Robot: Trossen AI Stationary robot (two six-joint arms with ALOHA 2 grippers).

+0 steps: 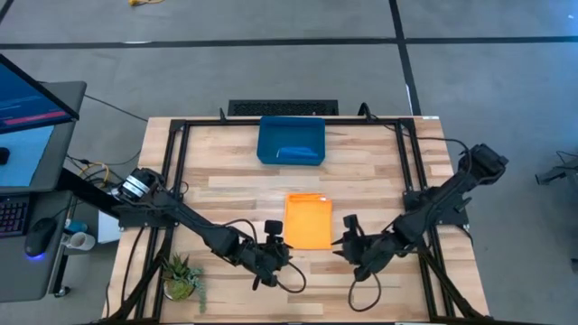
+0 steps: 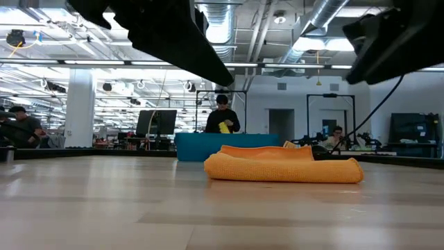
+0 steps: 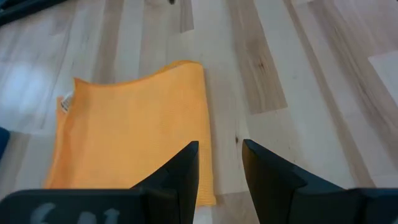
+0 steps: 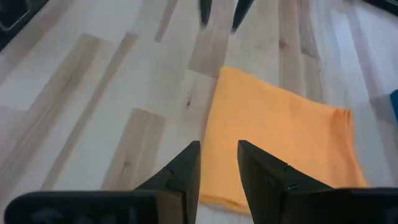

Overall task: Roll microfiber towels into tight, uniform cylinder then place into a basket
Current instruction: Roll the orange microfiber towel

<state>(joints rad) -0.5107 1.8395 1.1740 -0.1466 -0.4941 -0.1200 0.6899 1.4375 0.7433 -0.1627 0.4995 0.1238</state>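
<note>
Pale wooden table (image 1: 235, 171) in a large open workshop, where a person (image 2: 222, 115) stands beyond the far edge. An orange towel (image 1: 308, 219) lies folded flat near the table's middle. The blue basket (image 1: 271, 140) sits at the far edge, well apart from it, with a blue towel (image 1: 299, 152) inside. Left gripper (image 1: 272, 232) is just beside the orange towel's near left corner; its fingers (image 3: 186, 174) stand slightly apart, holding nothing. Right gripper (image 1: 346, 226) is just beside the near right corner, fingers (image 4: 189, 171) likewise a little apart and empty.
</note>
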